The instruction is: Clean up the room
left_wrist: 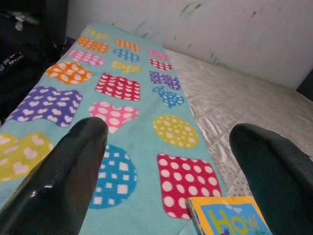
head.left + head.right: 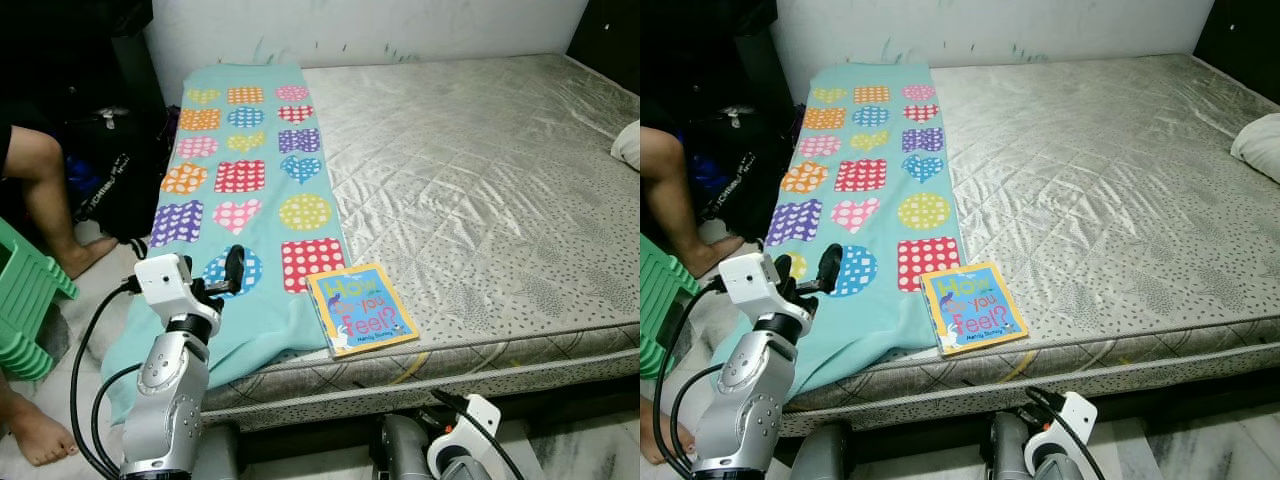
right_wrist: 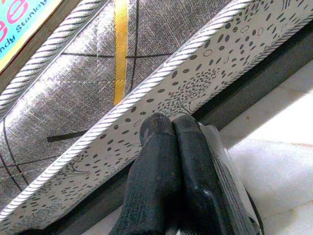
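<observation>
Left tool (image 2: pixel 236 268) raised over blanket (image 2: pixel 250 190) edge, fingers spread wide, likely lining up for book (image 2: pixel 361 309) on bed (image 2: pixel 480 180). Right tool (image 3: pixel 171 128) hangs idle below mattress, fingers pressed together, empty.

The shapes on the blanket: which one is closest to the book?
The red square with white dots, at the near end of the blanket. The book lies right beside it; the blue circle and yellow circle sit farther off.

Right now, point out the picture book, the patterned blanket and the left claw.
picture book (image 2: pixel 361 310), left eye view, middle of its cover.
patterned blanket (image 2: pixel 262 150), left eye view, teal cloth between patches.
left claw (image 1: pixel 168 161), left wrist view, midway between its open fingertips.
</observation>
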You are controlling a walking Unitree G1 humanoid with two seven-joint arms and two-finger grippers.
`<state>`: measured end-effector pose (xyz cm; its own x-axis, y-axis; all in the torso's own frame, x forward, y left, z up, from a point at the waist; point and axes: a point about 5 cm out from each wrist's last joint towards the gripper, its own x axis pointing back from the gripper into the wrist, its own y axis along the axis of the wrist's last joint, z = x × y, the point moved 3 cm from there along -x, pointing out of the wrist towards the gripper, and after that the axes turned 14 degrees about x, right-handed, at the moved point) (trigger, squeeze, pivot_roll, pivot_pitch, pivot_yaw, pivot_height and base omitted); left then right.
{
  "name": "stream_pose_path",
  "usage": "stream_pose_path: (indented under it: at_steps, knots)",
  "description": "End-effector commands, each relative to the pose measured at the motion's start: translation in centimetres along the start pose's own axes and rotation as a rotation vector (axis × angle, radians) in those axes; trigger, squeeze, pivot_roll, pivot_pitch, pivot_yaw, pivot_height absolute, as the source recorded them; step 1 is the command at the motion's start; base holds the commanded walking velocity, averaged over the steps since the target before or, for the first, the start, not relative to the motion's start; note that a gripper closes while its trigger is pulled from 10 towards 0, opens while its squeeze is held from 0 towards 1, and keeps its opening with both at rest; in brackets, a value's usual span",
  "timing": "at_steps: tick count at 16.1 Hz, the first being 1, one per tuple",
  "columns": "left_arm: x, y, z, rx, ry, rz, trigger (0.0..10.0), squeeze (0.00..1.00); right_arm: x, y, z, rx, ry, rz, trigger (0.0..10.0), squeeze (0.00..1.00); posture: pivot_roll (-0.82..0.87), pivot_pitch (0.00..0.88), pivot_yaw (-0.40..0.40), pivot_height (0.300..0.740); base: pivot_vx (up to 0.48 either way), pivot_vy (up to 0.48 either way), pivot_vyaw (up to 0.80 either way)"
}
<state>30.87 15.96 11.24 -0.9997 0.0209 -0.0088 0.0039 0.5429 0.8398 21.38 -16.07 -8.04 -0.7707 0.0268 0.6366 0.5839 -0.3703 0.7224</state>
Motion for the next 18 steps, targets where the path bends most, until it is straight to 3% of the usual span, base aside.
stream_pose_path:
  at_steps: [1, 15, 18]
  knots:
    - [-0.01, -0.06, 0.02, -0.007, -0.002, 0.003, 10.0, 0.0, 3.1, 24.01, 12.56, 0.471, 0.139, -0.743, 10.0, 0.0, -0.09, 0.0, 0.018, 0.602, 0.0, 0.0, 0.0]
    - [-0.01, -0.06, 0.02, -0.007, -0.002, 0.003, 10.0, 0.0, 3.1, 24.01, 12.56, 0.471, 0.139, -0.743, 10.0, 0.0, -0.09, 0.0, 0.018, 0.602, 0.0, 0.0, 0.0]
    - [0.16, -0.6, 0.06, -0.008, -0.001, 0.015, 10.0, 0.0, 3.23, 24.78, 11.66, 0.439, 0.112, -0.783, 10.0, 0.0, -0.09, 0.0, 0.0, 0.63, 0.0, 0.0, 0.0]
